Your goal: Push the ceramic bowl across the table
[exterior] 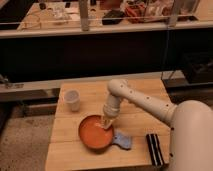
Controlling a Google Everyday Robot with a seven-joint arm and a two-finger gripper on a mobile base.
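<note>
The ceramic bowl [95,133] is a wide, shallow orange dish on the front middle of the light wooden table [140,95]. My white arm reaches in from the right and bends down to it. My gripper [106,122] points down at the bowl's far right rim and seems to touch it.
A small white cup [73,100] stands at the table's left. A blue flat object [122,141] lies just right of the bowl. A black striped object [154,149] lies at the front right. A dark counter with a railing runs behind the table.
</note>
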